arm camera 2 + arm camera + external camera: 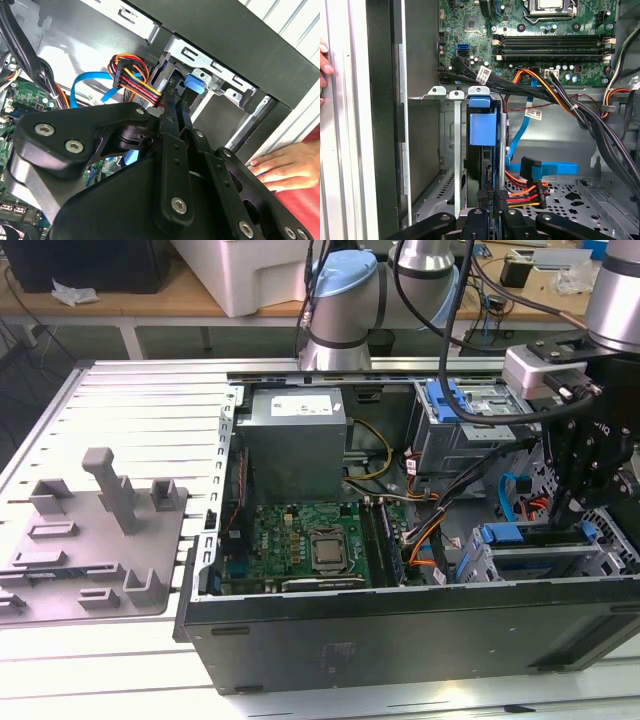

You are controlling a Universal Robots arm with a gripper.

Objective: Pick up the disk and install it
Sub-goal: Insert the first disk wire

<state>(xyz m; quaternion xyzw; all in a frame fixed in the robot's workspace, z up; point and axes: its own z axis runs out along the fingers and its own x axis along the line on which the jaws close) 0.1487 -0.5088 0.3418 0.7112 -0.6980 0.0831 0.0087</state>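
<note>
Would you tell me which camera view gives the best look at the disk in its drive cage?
The first wrist view: the disk stands edge-on in the cage, blue carrier facing the camera. The second wrist view shows its blue tab past the gripper; the exterior view shows its blue edge.

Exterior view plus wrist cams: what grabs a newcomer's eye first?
The open PC case with its green motherboard, then the black gripper lowered into the drive cage at the exterior view's right. In the first wrist view the blue-framed disk stands edge-on in the cage; a hand rests on the table beside the case.
</note>
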